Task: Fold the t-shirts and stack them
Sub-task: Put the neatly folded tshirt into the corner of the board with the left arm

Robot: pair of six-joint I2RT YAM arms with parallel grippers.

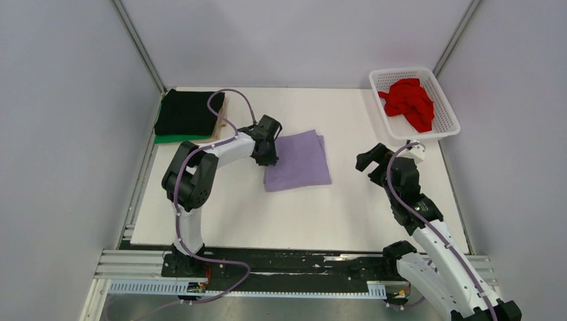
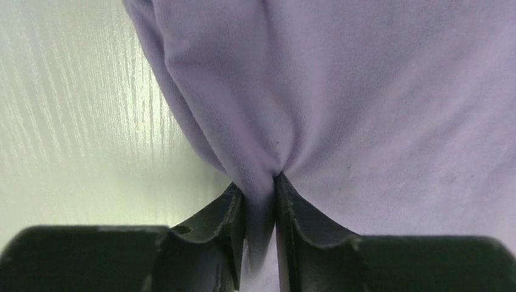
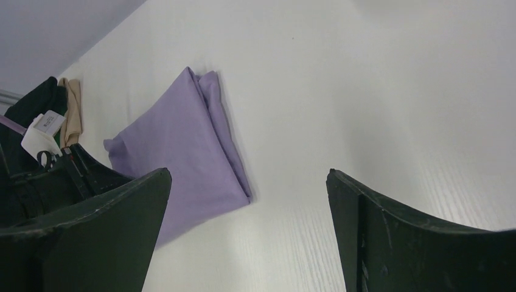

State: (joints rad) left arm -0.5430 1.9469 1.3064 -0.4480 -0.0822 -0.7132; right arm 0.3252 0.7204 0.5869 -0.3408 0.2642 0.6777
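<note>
Left wrist view showed the left gripper (image 2: 260, 182) clamped on the lavender shirt (image 2: 377, 91); the right gripper (image 3: 248, 173) jaws stood apart.

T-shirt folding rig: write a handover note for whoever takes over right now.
Left gripper: shut, pinching the left edge of the folded lavender cloth t-shirt, which lies mid-table.
Right gripper: open, empty, above the white table.
Done: the folded black cloth t-shirt sits on the folded green cloth t-shirt at the far left corner.
To do: the lavender one probably goes onto that stack. The crumpled red cloth t-shirt in the white latticed plastic basket is not yet folded.
</note>
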